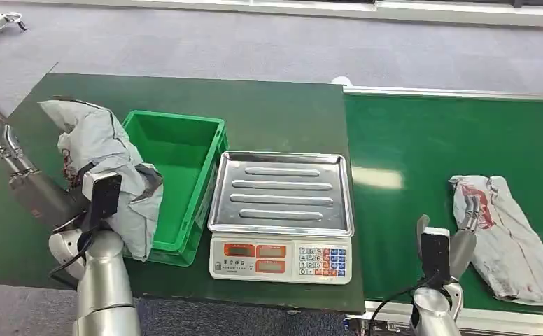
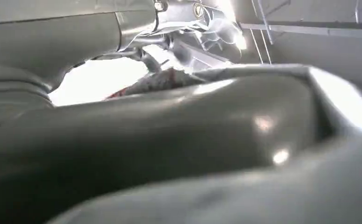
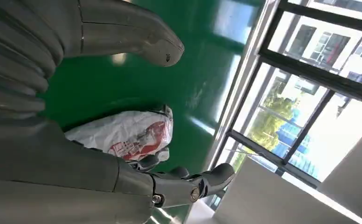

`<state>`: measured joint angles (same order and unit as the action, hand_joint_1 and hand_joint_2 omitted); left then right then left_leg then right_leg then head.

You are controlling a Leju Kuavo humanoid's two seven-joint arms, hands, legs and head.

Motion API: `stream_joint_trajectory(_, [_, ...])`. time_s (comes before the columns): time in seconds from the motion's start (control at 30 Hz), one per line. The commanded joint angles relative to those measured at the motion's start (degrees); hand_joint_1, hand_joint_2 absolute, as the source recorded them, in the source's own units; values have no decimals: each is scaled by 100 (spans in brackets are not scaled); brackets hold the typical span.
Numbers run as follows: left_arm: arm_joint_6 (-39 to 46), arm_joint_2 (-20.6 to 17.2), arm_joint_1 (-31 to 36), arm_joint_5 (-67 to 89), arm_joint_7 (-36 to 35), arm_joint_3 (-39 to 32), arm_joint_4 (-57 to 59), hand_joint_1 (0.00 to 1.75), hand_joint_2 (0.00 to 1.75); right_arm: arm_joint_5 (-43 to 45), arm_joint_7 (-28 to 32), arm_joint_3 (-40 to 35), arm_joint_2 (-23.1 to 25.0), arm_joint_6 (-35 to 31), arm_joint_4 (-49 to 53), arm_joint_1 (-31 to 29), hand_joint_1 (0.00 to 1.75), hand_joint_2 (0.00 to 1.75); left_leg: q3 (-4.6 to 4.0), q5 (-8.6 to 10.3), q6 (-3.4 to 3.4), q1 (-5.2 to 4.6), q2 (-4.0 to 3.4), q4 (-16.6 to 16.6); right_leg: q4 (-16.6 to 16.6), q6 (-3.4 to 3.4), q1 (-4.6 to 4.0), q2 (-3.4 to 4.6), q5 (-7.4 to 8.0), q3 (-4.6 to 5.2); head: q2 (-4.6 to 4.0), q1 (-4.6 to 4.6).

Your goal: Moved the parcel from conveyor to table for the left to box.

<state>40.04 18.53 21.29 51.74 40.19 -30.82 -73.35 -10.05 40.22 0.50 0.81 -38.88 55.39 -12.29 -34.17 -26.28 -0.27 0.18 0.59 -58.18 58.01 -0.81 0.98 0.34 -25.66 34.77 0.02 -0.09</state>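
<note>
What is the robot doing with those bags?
The robot's left hand holds a grey parcel up beside the green box, over its edge. Its right hand is open, reaching toward a white and red parcel lying on the green conveyor. The scale between them has nothing on its tray.

Looks like a parcel-sorting test lab: green conveyor (image 1: 422, 140), weighing scale (image 1: 281, 213), green crate (image 1: 178, 175), grey carpet floor (image 1: 255, 42), big windows (image 3: 309, 79).

Weighing scale (image 1: 280, 213) beside green crate (image 1: 174, 175).
</note>
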Motion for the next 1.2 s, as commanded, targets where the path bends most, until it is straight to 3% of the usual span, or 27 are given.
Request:
stream_joint_trajectory(0.03, [-4, 147, 189, 86, -19, -175, 57, 0, 0, 17, -22, -130, -73, 23, -323, -178, 0, 175, 6, -1, -1, 4, -2, 2, -6, 4, -6, -4, 0, -9, 0, 2])
stream_joint_trajectory(0.3, [-4, 147, 115, 372, -63, 173, 24, 0, 0, -43, -22, -128, -109, 29, -213, -62, 0, 175, 14, -1, 0, 6, 4, 7, -13, 4, -7, -12, -2, -20, 0, 2])
stream_joint_trajectory(0.43, [-4, 147, 36, 1025, -584, 615, 107, 0, 0, -427, -22, 221, 41, 216, -101, 10, 0, 175, 0, 2, -1, 3, 14, 0, -3, 3, -4, -19, -3, -6, 0, 0])
stream_joint_trajectory(0.53, [-4, 147, -268, 2863, -2151, 1664, -396, 0, 0, -322, -22, 58, -70, 166, -153, -16, 0, 175, 4, 1, 0, 3, 13, 2, -7, 2, -4, -18, -3, -9, 0, 0])
stream_joint_trajectory(0.57, [-4, -891, -344, 3826, -3823, 3060, -193, 0, 0, -316, -22, 38, -86, 159, -194, -45, 0, 175, 7, 1, 1, 4, 18, 4, -12, 3, -6, -26, -4, -16, 0, 0])
stream_joint_trajectory(0.6, [-4, -1876, 79, 3826, -5983, 4987, 263, 0, 0, -309, -22, 51, -99, 172, -254, -102, 0, 175, 2, 0, 1, 4, 10, 0, -6, 2, -5, -17, -2, -7, 0, 2])
stream_joint_trajectory(0.63, [-4, -2342, 605, 3826, -7322, 6264, 1017, 0, 0, -310, -22, 73, -139, 220, -270, -124, 0, 175, -1, 4, -2, 2, 11, 3, -4, 4, -3, -17, -1, -2, 0, 0])
stream_joint_trajectory(0.67, [-4, -2342, 605, 3826, -7322, 6264, 1017, 0, 0, -310, -22, 73, -139, 220, -270, -124, 0, 175, 8, 4, -3, 2, 12, 10, -11, 7, -4, -20, -2, -12, 0, 2])
stream_joint_trajectory(0.7, [-4, -2342, 605, 3826, -7322, 6264, 1017, 0, 0, -310, -22, 73, -139, 220, -270, -124, 0, 175, -33, 21, -4, 12, 81, -9, 3, 7, -13, -88, -5, 3, 0, 0])
stream_joint_trajectory(0.83, [-4, -2342, 605, 3826, -7322, 6264, 1017, 0, 0, -310, -22, 73, -139, 220, -270, -124, 0, 175, -9, 14, -15, 6, 3, 5, -9, 15, -8, -9, 18, 12, 0, 0])
stream_joint_trajectory(0.87, [-4, -2342, 605, 3826, -7322, 6264, 1017, 0, 0, -310, -22, 73, -139, 220, -270, -124, 0, 175, -10, 13, -12, 1, 8, 4, -4, 10, -2, -13, 14, 13, 0, -2])
stream_joint_trajectory(0.9, [-4, -2273, 854, 3826, -7873, 6867, 1694, 0, 0, -324, -22, 101, -126, 247, -390, -239, 0, 175, -4, 14, -13, 6, 15, 8, -13, 11, -8, -23, 13, 0, 0, 2])
stream_joint_trajectory(0.97, [-4, -2128, 897, 3826, -7913, 6860, 2011, 0, 0, -361, -22, 143, -128, 298, -393, -258, 0, 175, 1, 11, -12, 5, 4, 8, -13, 10, -7, -11, 14, 0, 0, 0])
stream_joint_trajectory(1.1, [-4, -1747, 905, 3826, -7371, 6246, 2850, 0, 0, -391, -22, 121, -175, 369, -382, -256, 0, 175, 14, 17, -13, 1, 5, 21, -22, 12, -3, -14, 16, -11, 0, 2])
stream_joint_trajectory(1.2, [-4, -1774, 795, 3826, -7308, 6112, 2754, 0, 0, -470, -22, 149, -158, 393, -289, -161, 0, 175, -5, 11, -12, 4, -7, 3, -9, 8, -5, 1, 15, 8, 0, 0])
